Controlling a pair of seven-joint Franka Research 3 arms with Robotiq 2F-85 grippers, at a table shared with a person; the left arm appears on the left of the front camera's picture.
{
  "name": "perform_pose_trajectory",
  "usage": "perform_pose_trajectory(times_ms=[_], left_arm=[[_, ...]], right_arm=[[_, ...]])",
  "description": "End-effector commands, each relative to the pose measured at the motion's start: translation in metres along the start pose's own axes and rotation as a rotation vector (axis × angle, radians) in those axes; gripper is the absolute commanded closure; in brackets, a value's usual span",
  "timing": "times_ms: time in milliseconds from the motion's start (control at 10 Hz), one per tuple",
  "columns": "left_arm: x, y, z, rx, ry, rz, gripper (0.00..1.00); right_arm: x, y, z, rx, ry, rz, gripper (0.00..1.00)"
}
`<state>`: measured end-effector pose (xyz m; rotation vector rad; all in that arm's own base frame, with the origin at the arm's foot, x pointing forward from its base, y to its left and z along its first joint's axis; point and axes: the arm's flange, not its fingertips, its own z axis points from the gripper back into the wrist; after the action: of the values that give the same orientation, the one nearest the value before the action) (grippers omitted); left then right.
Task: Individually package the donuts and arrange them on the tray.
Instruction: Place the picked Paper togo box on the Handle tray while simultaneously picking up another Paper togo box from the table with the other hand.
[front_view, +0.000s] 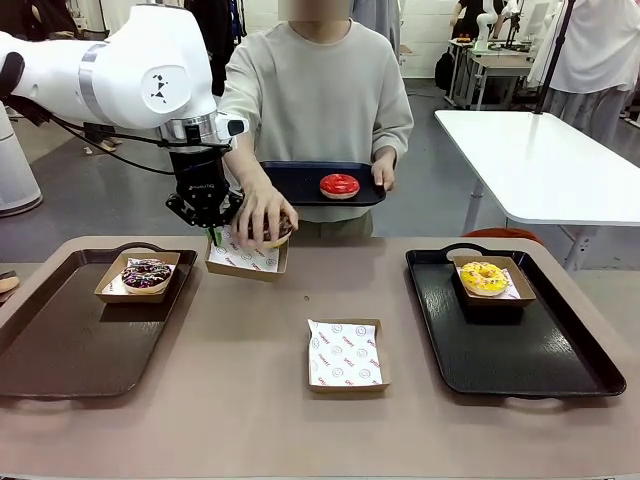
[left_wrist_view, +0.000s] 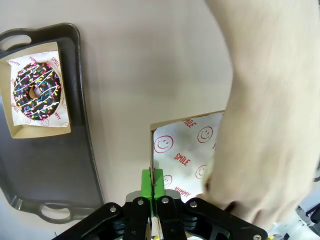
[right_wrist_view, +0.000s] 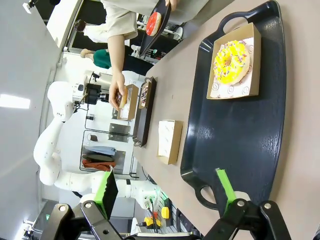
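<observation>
Pinching the far box (front_view: 245, 260) with left fingers (left_wrist_view: 149, 181), steadying it for a hand (front_view: 262, 212) lowering a donut (front_view: 283, 230); right fingers (right_wrist_view: 108, 189) wide.

The front view looks from the robot's side straight across the table (front_view: 240, 420) at the person (front_view: 320, 100), wide enough to hold the left tray (front_view: 60, 350) and the right tray (front_view: 540, 360). The left wrist view looks straight down, close over a lined box (left_wrist_view: 185, 145) beside the left tray. The right wrist view — rolled sideways — hangs near the right tray, looking along the table to that box and the left arm (right_wrist_view: 50, 155).
</observation>
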<state>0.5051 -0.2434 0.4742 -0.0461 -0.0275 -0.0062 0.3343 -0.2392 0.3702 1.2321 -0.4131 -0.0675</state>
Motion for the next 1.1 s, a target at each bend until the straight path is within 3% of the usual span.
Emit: perform_pose_trajectory(times_ms=[0, 1000], left_arm=[[-0.0034, 0.0016, 0.0022, 0.003, -0.004, 0.001, 1.0], [-0.0034, 0.0016, 0.0022, 0.003, -0.004, 0.001, 1.0]], right_arm=[[-0.0018, 0.0022, 0.002, 0.001, -0.008, 0.004, 0.0], [-0.0018, 0.0022, 0.002, 0.001, -0.008, 0.004, 0.0]])
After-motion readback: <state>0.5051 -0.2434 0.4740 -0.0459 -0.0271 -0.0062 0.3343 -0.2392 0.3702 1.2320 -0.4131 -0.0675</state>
